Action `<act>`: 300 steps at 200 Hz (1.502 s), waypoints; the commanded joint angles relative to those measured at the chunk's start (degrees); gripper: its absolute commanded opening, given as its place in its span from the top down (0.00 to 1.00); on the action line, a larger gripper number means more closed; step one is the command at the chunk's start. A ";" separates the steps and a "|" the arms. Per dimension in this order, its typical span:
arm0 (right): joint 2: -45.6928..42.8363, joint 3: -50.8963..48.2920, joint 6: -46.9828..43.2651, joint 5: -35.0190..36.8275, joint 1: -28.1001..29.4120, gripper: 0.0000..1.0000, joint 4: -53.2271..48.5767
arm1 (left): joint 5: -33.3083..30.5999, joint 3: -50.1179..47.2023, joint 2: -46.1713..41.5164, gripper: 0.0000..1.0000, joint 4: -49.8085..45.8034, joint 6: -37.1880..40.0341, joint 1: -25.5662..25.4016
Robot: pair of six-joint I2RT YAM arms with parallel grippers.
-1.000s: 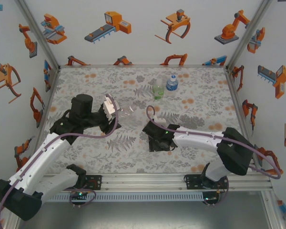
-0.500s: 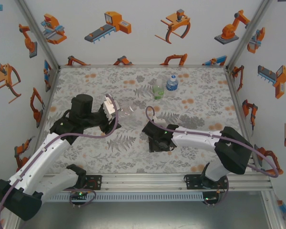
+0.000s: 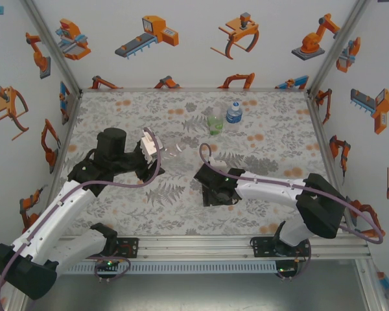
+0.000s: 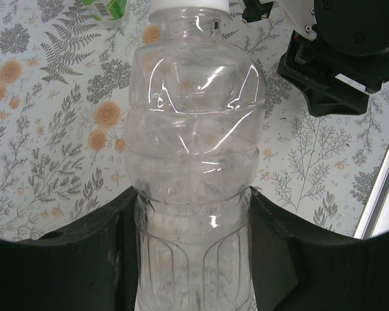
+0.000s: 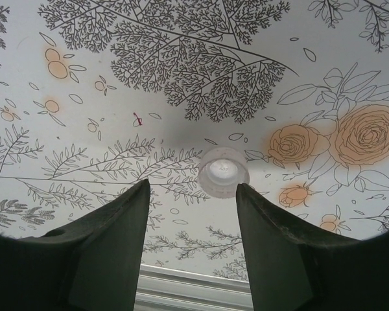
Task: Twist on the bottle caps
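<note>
My left gripper (image 3: 157, 150) is shut on the lower body of the plain transparent bottle (image 4: 194, 162), which it holds out toward the table's middle (image 3: 173, 150). A white rim tops the bottle at the left wrist view's upper edge. My right gripper (image 5: 192, 184) points down at the table, open, with nothing between its fingers. A white bottle cap (image 5: 223, 172) lies hollow side up just beyond its tips, close to the right finger (image 5: 272, 240). In the top view the right gripper (image 3: 217, 189) hides that cap. The green-label bottle (image 3: 214, 122) and blue-label bottle (image 3: 233, 113) stand at the back.
The floral table cover (image 3: 129, 116) reaches to printed walls on three sides. A metal rail (image 3: 194, 246) runs along the near edge. My right arm's black wrist (image 4: 337, 58) is close to the held bottle's top on the right.
The right gripper's jaws have widened a little and the arm has stayed in place. The left arm and its bottle have stayed put.
</note>
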 commanded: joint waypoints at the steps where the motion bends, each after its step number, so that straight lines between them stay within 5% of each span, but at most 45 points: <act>1: -0.83 1.35 0.15 1.67 0.29 0.46 -1.97 | 1.78 0.66 -0.23 1.00 0.82 -0.31 0.40; 128: 1.49 0.58 0.27 1.51 0.20 0.48 -0.70 | 1.87 0.79 0.02 1.00 0.84 -0.32 0.37; 300: 2.57 -3.76 1.65 -2.38 -1.91 0.70 5.13 | 2.31 0.86 0.63 1.00 0.82 -0.28 0.49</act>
